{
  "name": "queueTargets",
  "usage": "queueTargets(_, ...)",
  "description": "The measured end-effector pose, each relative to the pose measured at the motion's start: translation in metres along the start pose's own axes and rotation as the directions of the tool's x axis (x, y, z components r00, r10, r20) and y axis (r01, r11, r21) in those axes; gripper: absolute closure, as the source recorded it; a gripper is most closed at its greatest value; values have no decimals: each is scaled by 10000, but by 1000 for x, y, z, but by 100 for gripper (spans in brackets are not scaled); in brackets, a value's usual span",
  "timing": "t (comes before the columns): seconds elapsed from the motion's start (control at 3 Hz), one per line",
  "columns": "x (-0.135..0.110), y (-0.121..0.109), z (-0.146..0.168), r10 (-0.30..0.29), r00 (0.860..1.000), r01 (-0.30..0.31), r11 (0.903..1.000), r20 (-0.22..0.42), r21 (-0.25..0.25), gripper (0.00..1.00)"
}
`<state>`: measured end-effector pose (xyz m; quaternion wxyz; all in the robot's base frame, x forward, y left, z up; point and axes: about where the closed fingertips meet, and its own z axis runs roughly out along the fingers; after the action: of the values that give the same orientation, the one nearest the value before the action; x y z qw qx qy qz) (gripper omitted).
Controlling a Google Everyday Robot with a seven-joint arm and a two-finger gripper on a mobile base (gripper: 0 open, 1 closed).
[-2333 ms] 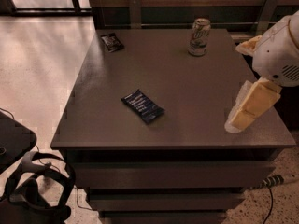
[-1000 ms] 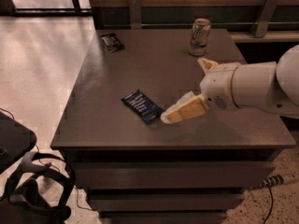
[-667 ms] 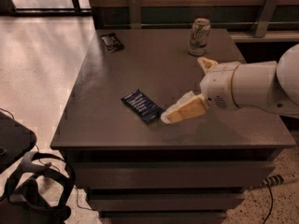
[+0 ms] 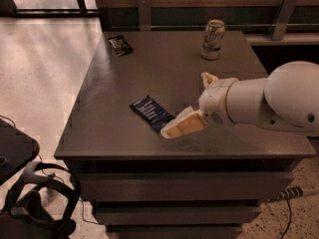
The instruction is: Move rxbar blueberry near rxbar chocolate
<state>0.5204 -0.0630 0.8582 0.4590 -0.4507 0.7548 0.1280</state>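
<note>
The dark-blue rxbar blueberry [image 4: 151,112] lies flat on the grey table [image 4: 104,103], near the front middle. The black rxbar chocolate [image 4: 120,45] lies at the far left corner of the table. My gripper [image 4: 175,127] reaches in from the right on a white arm [image 4: 259,103]; its yellowish fingertips sit low over the table right at the blue bar's near-right end.
A silver drink can [image 4: 213,39] stands upright at the back of the table, right of centre. A rail [image 4: 199,26] runs behind the table. Dark gear and cables [image 4: 35,193] lie on the floor at the lower left.
The arm swung in from the table's right edge to the blue bar. Over the last second it has edged further left. The bar has not moved.
</note>
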Motion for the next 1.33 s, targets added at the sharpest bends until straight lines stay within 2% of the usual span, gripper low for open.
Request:
queueTargets(0.33,11,3,22,75,10000,-74,9998,-19,210,0)
queueTargets(0.67,15,9,40,168,9998,-168,9999,60,-5,0)
queueTargets(1.0,16,21,55,519,9987,-519,9973,-17,-526,0)
queueTargets(1.33,15,33,60,718,9973,-730,9938,-176,-844,0)
